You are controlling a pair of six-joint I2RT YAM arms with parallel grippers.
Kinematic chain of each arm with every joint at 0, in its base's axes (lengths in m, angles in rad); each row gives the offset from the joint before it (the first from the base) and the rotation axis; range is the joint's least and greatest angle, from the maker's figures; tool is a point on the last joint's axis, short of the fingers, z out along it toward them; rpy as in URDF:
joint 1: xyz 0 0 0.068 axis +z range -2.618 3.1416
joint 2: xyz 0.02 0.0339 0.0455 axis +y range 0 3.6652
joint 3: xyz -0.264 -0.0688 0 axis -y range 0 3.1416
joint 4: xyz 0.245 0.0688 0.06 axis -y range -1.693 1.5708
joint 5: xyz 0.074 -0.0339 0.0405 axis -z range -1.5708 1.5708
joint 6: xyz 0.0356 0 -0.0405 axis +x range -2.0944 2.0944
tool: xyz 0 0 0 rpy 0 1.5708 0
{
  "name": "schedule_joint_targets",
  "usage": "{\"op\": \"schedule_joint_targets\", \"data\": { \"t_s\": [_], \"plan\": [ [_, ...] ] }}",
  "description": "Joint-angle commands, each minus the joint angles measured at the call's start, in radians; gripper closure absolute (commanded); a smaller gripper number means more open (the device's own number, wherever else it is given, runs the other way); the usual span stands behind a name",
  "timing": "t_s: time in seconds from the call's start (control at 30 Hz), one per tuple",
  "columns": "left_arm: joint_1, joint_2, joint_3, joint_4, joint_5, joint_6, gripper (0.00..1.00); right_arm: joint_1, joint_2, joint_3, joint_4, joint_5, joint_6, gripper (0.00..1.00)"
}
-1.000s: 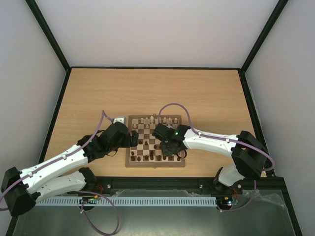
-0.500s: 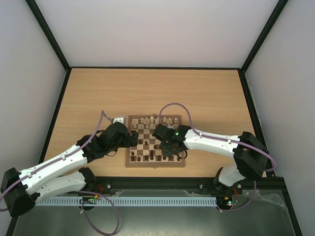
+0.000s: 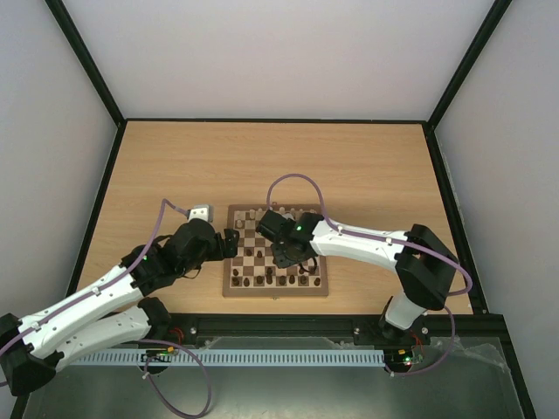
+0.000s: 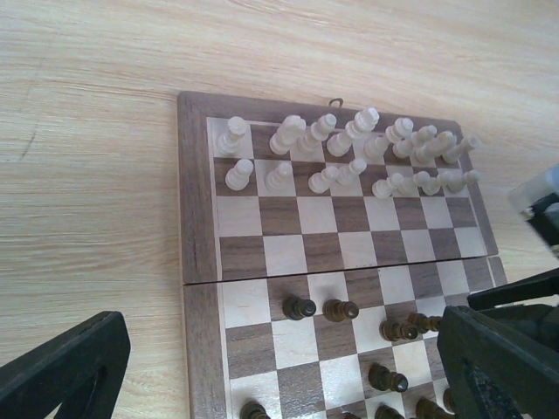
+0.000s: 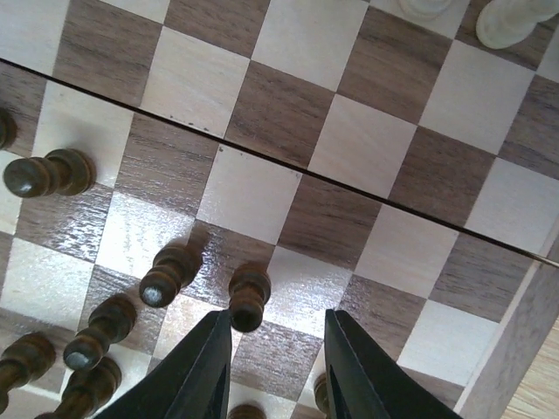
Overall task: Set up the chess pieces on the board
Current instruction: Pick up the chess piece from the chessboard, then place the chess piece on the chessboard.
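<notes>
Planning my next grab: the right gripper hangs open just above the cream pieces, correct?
Not quite. The right gripper is open, but the pieces under it are the dark brown pieces. The cream pieces stand at the opposite end of the board. The right wrist view shows this.

No legible text, labels or numbers.
</notes>
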Motion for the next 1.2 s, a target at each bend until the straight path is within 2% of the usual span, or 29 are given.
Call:
{"op": "schedule_joint_targets", "data": {
  "t_s": [0.0,0.27,0.57,0.93,1.17],
  "plan": [
    [0.005,-0.040,0.001,-0.041,-0.042,-0.024,0.00,0.006,0.044,0.031,-0.023,0.007,-0.035,0.70],
    [0.005,-0.043,-0.001,-0.041,-0.042,-0.026,0.01,0.006,0.084,0.033,-0.001,-0.004,-0.044,0.73],
    [0.005,-0.045,-0.004,-0.038,-0.039,-0.025,0.00,0.006,0.069,0.023,-0.005,-0.013,-0.040,0.87],
    [0.004,-0.031,-0.005,-0.031,-0.037,-0.020,0.01,0.032,-0.032,-0.042,-0.040,-0.034,-0.009,0.88],
    [0.005,-0.016,-0.005,-0.022,-0.033,-0.019,0.01,0.050,-0.035,-0.071,-0.036,-0.046,0.019,0.88]
  ]
}}
